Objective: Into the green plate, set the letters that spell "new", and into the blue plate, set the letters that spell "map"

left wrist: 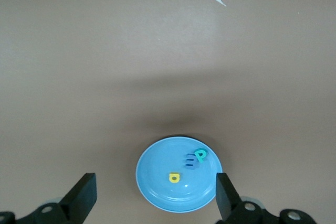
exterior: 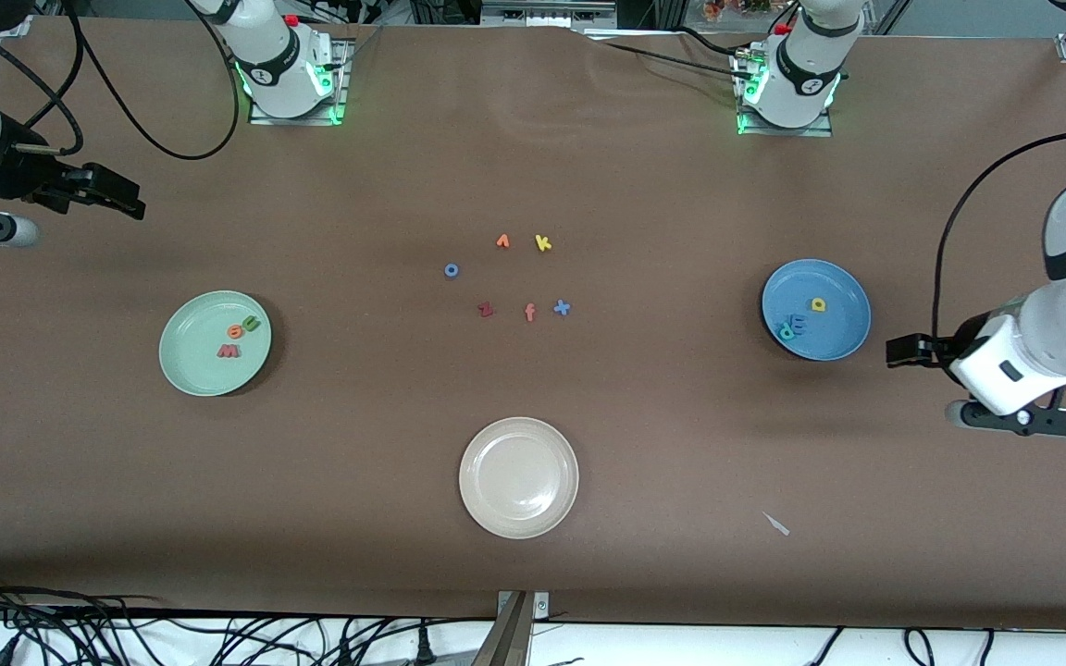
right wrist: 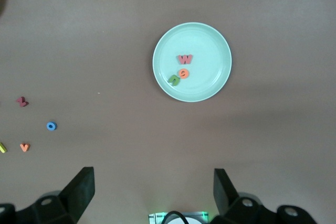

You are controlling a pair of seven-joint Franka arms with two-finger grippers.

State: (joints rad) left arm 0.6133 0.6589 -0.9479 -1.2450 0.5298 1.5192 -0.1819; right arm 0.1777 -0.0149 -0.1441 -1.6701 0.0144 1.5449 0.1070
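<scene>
The pale green plate [exterior: 189, 366] holds the orange "e" [exterior: 235, 330], green "n" [exterior: 251, 324] and red-pink "w" [exterior: 228, 351]. The blue plate [exterior: 846, 335] holds the yellow "a" [exterior: 818, 304], blue "m" [exterior: 798, 325] and teal "p" [exterior: 786, 331]. My left gripper [exterior: 903, 350] hangs open and empty over bare table beside the blue plate [left wrist: 157, 166], at the left arm's end. My right gripper [exterior: 112, 192] hangs open and empty over the right arm's end of the table, apart from the green plate [right wrist: 210, 45].
A cream-white plate [exterior: 487, 499] lies near the front camera. Loose letters lie mid-table: a blue "o" [exterior: 451, 270], an orange letter [exterior: 502, 241], a yellow "k" [exterior: 543, 243], a dark red "z" [exterior: 486, 310], a salmon "f" [exterior: 529, 313], a blue "x" [exterior: 562, 308]. A white scrap [exterior: 776, 524] lies nearer the camera.
</scene>
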